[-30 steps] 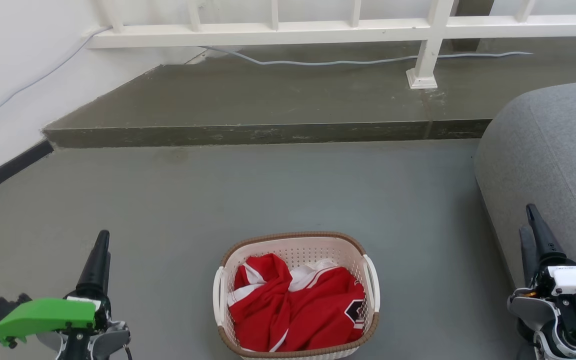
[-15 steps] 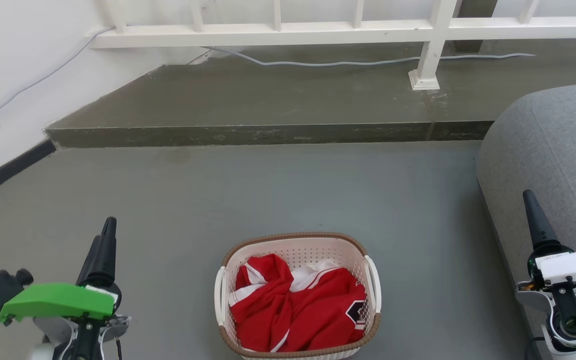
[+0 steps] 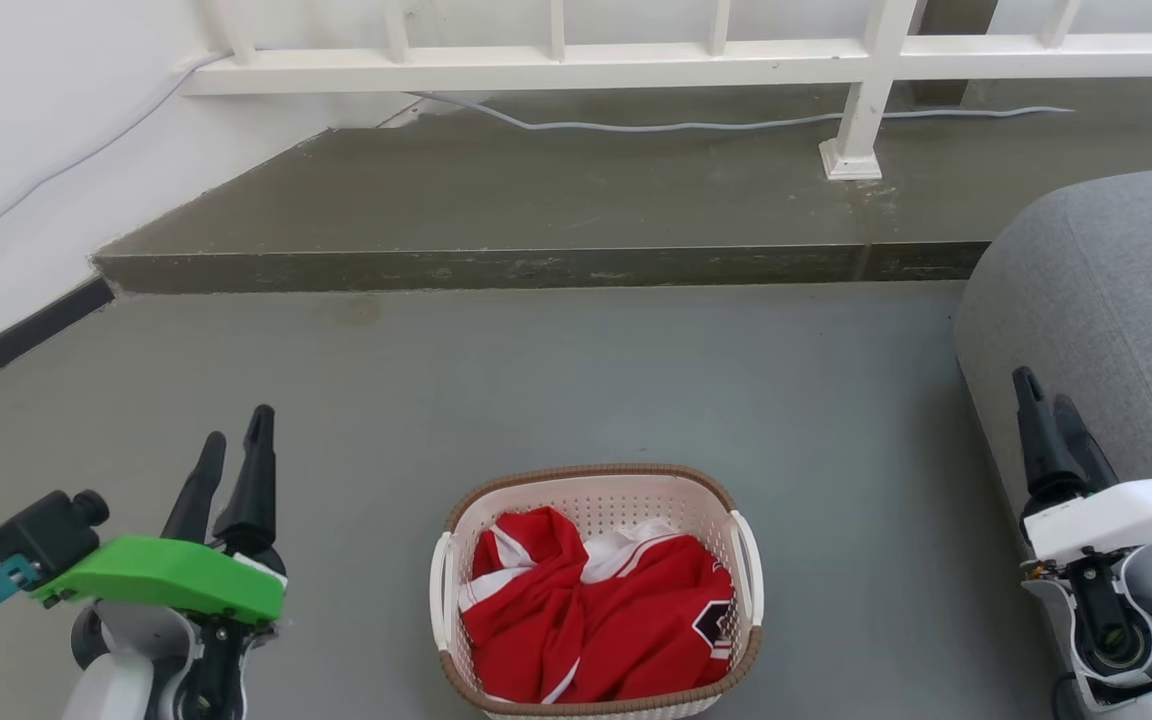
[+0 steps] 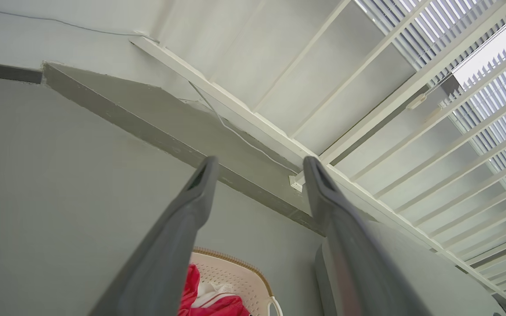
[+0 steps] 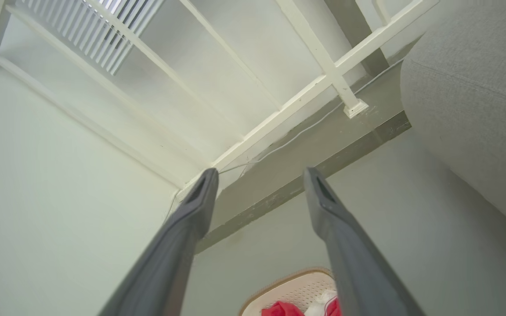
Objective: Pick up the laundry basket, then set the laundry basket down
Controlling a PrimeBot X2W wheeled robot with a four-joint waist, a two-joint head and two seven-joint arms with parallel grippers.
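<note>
grey floor (image 3: 576,380) has the laundry basket (image 3: 616,505) sitting on it between the two arms, red shirt (image 3: 586,630) inside. left gripper (image 3: 237,426) and right gripper (image 3: 1043,388) both spread open, empty, well apart from it.

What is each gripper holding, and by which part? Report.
Nothing is held. The left gripper and right gripper are open and empty, either side of the laundry basket, not touching it.

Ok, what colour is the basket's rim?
Brown with a woven look, around the cream basket; clearest in the head view.
</note>
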